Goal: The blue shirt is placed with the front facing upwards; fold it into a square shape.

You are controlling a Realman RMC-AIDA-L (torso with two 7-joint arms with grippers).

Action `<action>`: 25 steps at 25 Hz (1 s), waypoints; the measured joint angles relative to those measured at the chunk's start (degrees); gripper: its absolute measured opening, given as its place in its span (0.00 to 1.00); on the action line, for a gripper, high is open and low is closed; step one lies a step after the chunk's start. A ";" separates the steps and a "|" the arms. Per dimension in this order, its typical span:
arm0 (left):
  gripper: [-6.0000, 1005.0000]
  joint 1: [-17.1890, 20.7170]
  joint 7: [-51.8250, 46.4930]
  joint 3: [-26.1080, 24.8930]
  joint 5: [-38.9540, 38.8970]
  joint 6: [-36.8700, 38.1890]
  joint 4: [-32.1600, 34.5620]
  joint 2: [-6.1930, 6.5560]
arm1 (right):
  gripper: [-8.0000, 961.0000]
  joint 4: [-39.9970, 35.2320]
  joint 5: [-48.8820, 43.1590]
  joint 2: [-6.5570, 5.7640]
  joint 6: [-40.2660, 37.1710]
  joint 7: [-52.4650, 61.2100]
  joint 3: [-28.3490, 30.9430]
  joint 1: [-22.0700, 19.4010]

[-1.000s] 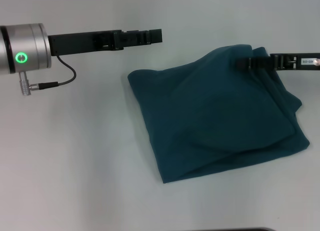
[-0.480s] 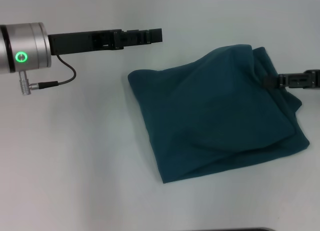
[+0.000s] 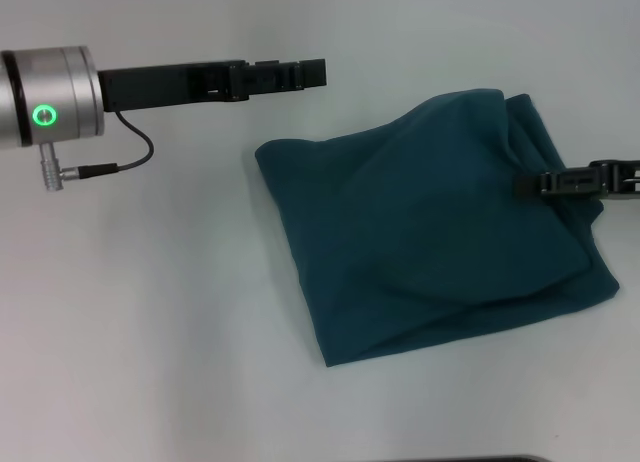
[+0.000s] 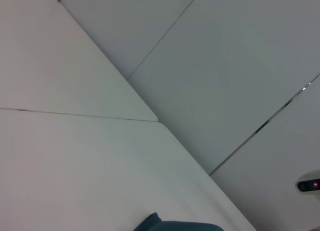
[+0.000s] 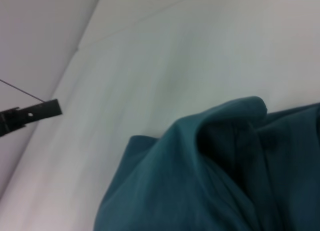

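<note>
The folded blue shirt (image 3: 440,232) lies skewed, long axis left-right.

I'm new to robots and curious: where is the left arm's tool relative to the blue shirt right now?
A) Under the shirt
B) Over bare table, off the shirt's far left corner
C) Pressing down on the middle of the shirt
B: in the head view the left tool sits over bare table, apart from the blue shirt.
</note>
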 joint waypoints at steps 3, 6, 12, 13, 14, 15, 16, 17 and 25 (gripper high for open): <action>0.96 0.09 0.06 -0.03 0.00 0.09 0.00 0.03 | 0.85 0.01 -1.17 0.44 0.76 0.21 0.11 0.36; 0.96 0.14 0.07 -0.07 0.00 0.10 0.00 0.07 | 0.85 0.01 -1.32 0.54 1.18 0.30 0.16 0.46; 0.96 0.16 0.09 -0.11 0.00 0.11 0.00 0.09 | 0.85 0.00 -1.34 0.46 1.51 0.40 0.04 0.57; 0.96 0.14 0.09 -0.10 0.00 0.12 -0.01 0.09 | 0.85 0.01 -1.52 0.73 1.77 0.41 -0.21 0.87; 0.96 0.13 0.09 -0.11 0.00 0.13 0.00 0.09 | 0.85 0.01 -1.66 0.87 1.93 0.41 -0.27 1.03; 0.96 0.12 0.09 -0.10 0.00 0.16 0.00 0.09 | 0.85 0.01 -1.66 0.87 1.93 0.41 -0.27 1.03; 0.96 0.12 0.09 -0.11 0.00 0.19 0.00 0.09 | 0.85 0.01 -1.96 1.11 2.09 0.41 -0.28 1.20; 0.96 0.11 0.10 -0.11 0.00 0.25 0.00 0.09 | 0.85 0.01 -2.28 1.32 2.24 0.41 -0.29 1.41; 0.96 0.12 0.38 -0.09 0.00 0.05 0.32 0.09 | 0.85 0.01 -3.26 2.17 2.61 0.22 -0.37 2.64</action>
